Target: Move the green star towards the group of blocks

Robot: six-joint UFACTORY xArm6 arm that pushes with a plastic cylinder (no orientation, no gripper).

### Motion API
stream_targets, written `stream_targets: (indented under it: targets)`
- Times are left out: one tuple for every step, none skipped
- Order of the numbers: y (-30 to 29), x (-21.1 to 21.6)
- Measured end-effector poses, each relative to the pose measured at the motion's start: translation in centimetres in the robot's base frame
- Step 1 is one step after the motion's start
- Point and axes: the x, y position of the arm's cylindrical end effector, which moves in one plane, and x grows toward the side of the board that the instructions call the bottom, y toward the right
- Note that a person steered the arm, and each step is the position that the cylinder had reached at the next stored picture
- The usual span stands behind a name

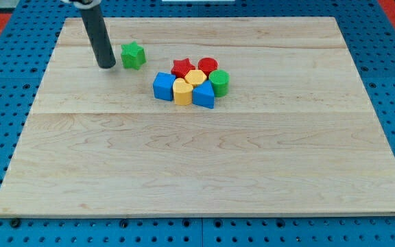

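There's no claw on this rig, so nothing to report as wide or narrow: my tip (106,66) sits just to the view's left of the green star (133,55). The star lies on the worktop (197,158), still apart from the group: blue cube (163,86), red star (182,67), yellow blocks (183,90). I judge the push barely begun.

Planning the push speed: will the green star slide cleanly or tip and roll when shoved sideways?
The green star looks squat and flat-bottomed, so it should slide, not tip. Its points may make it rotate off my tip, which sits just to its left. The wooden board looks smooth.
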Motion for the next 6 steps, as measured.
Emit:
stream_targets:
  targets:
    - [2.3,-1.6]
    - [4.5,-0.9]
    - [4.7,0.8]
    - [4.7,1.5]
    - [4.7,-2.0]
    - [5.6,-3.5]
